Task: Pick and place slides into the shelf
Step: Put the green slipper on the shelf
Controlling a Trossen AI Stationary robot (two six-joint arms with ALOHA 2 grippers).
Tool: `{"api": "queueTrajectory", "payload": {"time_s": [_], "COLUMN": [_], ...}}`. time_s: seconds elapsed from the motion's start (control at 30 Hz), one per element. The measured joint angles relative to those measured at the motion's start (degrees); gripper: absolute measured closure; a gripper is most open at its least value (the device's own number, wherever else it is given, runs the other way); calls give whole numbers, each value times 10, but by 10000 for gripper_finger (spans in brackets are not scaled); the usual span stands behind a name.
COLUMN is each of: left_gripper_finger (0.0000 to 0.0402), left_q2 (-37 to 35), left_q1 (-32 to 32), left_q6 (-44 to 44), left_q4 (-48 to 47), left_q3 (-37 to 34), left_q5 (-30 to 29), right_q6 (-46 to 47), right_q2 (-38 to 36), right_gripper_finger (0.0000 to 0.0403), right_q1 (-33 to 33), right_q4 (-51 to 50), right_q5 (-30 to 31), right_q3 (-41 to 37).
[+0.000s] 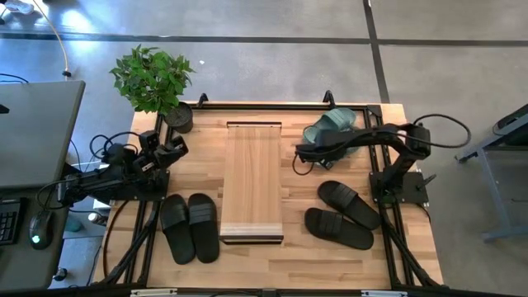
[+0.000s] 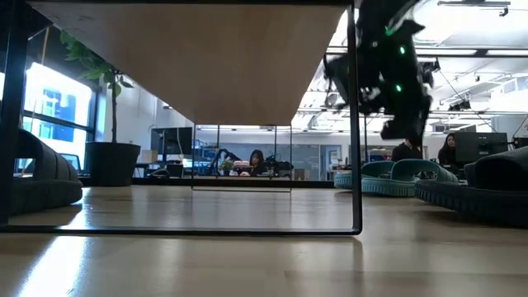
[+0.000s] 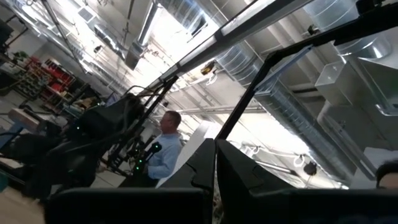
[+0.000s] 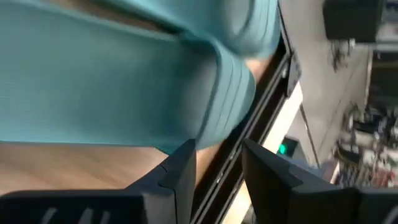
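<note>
The high view looks straight down on the whole tabletop (image 1: 198, 264), taking in the shelf (image 1: 252, 181) and both arms. The low view sits at tabletop height, very near the shelf (image 2: 206, 58), and faces level beneath its plank into the room. The left wrist view tilts up toward the ceiling. The right wrist view presses close against a green slide (image 4: 112, 81), which the high view (image 1: 334, 128) and low view (image 2: 396, 175) share.

A potted plant (image 1: 154, 82) stands at the table's (image 1: 330, 268) far corner.
</note>
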Motion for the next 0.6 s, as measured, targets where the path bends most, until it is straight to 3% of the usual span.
{"api": "queueTrajectory", "payload": {"time_s": [0.3,0.6], "left_gripper_finger": [396,396], "left_q2": [0,0], "left_q1": [0,0], "left_q6": [0,0], "left_q4": [-1,-1], "left_q3": [0,0], "left_q5": [0,0], "right_q6": [18,34], "right_q2": [0,0], "right_gripper_finger": [285,285], "right_q1": [-6,-24], "right_q4": [75,91], "right_q5": [-31,28], "right_q3": [-69,-69]}}
